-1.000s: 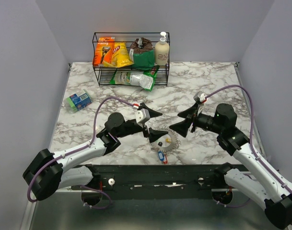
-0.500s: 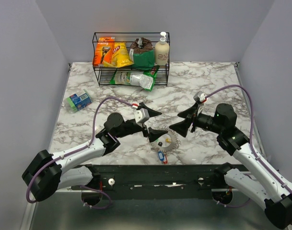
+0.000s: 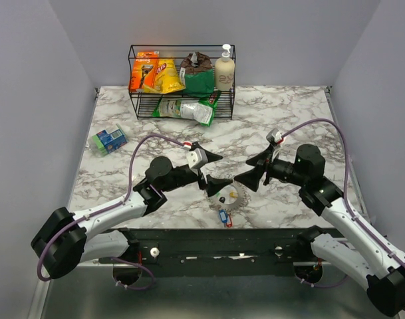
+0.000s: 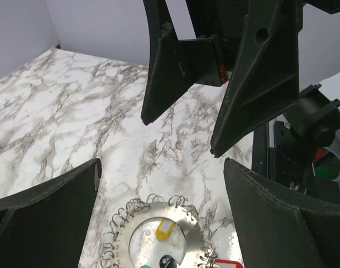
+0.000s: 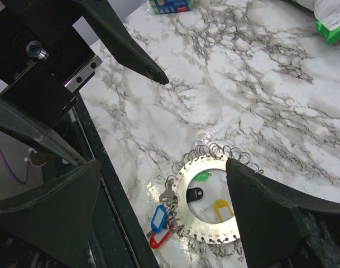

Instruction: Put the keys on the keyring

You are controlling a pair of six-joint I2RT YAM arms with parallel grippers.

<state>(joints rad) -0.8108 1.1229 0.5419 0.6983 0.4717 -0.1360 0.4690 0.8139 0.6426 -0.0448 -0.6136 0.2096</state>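
Both tools are found unloaded: the left gripper (image 3: pixel 223 170) and the right gripper (image 3: pixel 242 171) stand with jaws spread wide, nothing between them, tips facing each other a short way apart above the marble table (image 3: pixel 288 113). The keyring (image 3: pixel 232 196) lies flat on the table close to its near edge, directly below and slightly nearer the robot than the gap between the two grippers. In the top view the left gripper's lower finger overlaps the ring's left rim, while the right gripper's lower fingertip hangs over its far rim. Neither arm is clearly the nearer, and both would reach it by descending rather than travelling sideways. Being round, the ring offers no long axis; its flat lie is judged the governing factor, since an edge must be lifted before a finger can get under it. Inside the ring's opening rest a green key (image 5: pixel 201 175), a black key (image 5: pixel 194 194) and a yellow key (image 5: pixel 223 209). A blue key (image 5: pixel 158 218) and a red key (image 5: pixel 158 239) lie bunched just outside the rim on the robot's side, pointing toward the table edge. Whether any key is already threaded on the coil cannot be determined.
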